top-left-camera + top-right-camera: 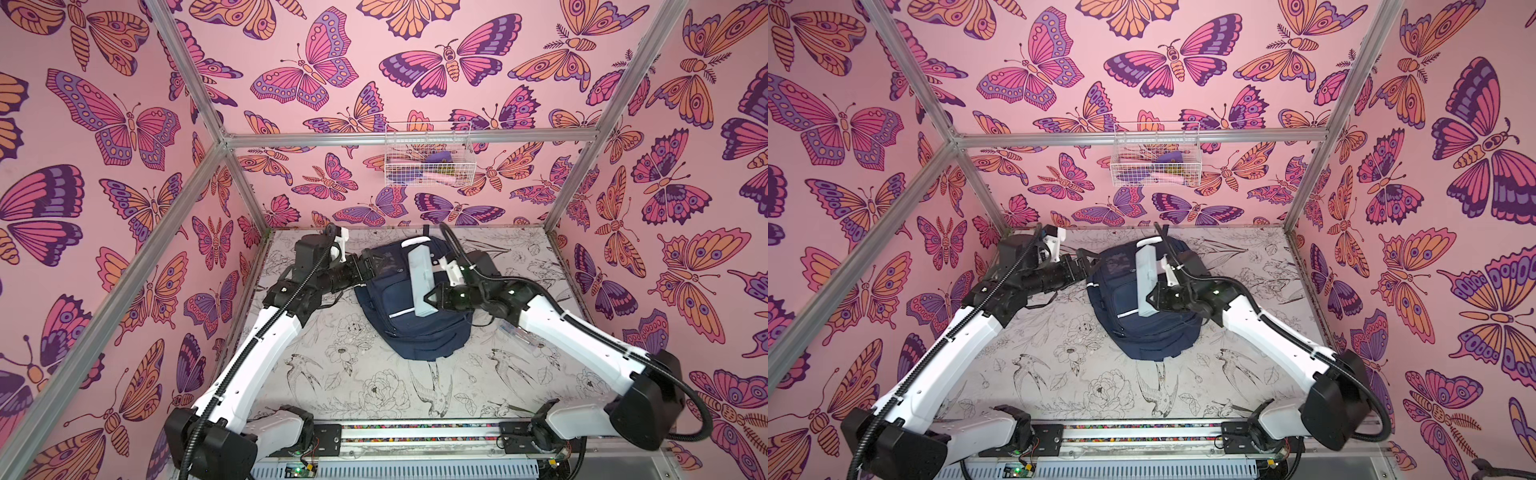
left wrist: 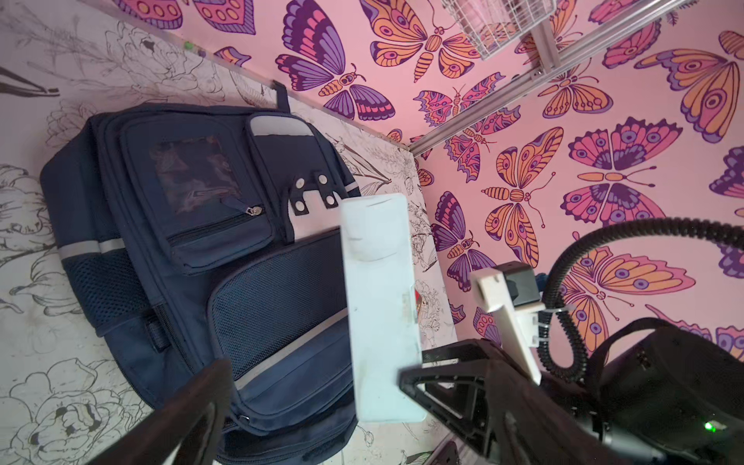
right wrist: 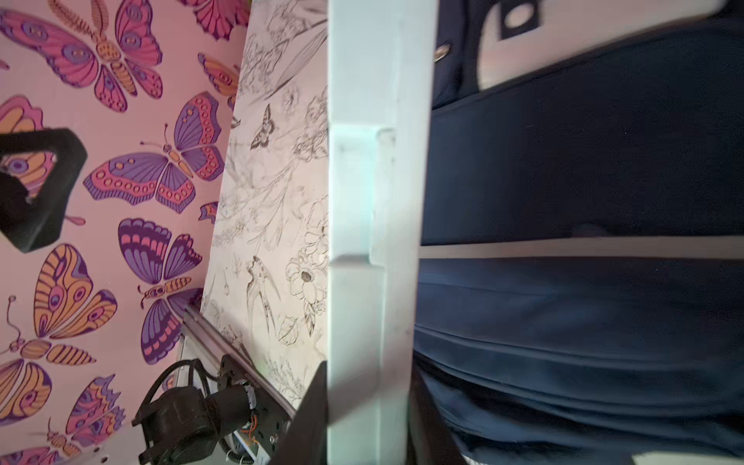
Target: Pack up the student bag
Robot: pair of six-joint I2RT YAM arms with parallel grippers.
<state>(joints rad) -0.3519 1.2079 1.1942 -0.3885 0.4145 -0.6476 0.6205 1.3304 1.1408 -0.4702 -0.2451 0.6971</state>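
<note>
The student bag (image 1: 415,332) (image 1: 1142,332) is a navy backpack lying flat on the table, front pockets up, with its top loop toward the back wall. A long white case (image 1: 420,276) (image 1: 1146,278) hangs tilted above its middle. My right gripper (image 1: 430,301) (image 3: 368,422) is shut on the case's near end. In the left wrist view the bag (image 2: 201,241) and the case (image 2: 378,302) both show. My left gripper (image 1: 370,259) (image 1: 1088,259) stands open and empty at the bag's upper left edge.
A white wire basket (image 1: 428,153) (image 1: 1154,153) with pink and purple items hangs on the back wall. A clear plastic item (image 1: 517,334) lies on the table under the right arm. Aluminium posts and butterfly walls close in the flower-printed table (image 1: 374,395).
</note>
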